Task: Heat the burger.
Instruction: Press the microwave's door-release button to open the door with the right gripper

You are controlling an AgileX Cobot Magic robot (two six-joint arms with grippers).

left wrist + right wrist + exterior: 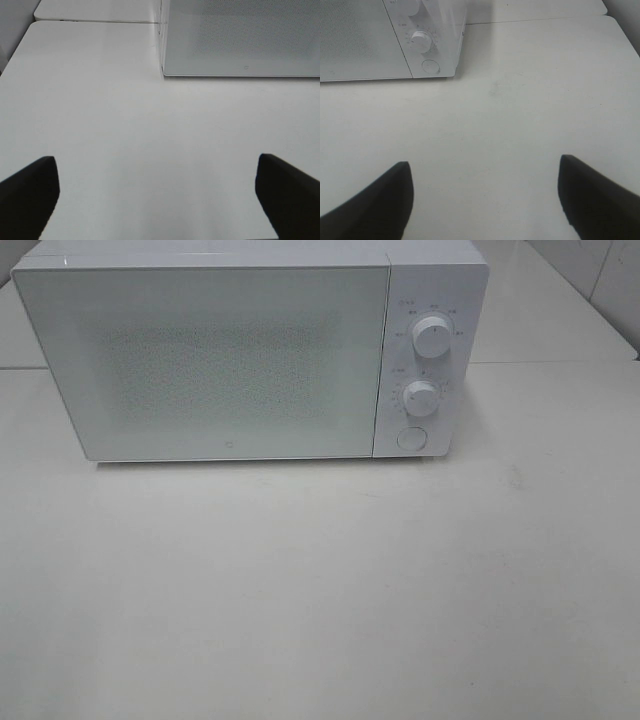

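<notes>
The burger is out of view in all three views. A white microwave [230, 355] stands at the back of the table with its door shut; two round knobs [432, 337] and a round button [411, 438] sit on its right panel. The exterior high view shows neither arm. My left gripper [157, 192] hangs open above bare table, in front of the microwave's [240, 37] left corner. My right gripper [485, 197] is open too, nothing between its dark fingers [380, 200], in front of the microwave's [385, 40] knob side.
The white table [320, 590] spreads in front of the microwave. A seam to a second tabletop [560, 363] runs to the right of the microwave. A tiled wall [600, 280] rises at the back right.
</notes>
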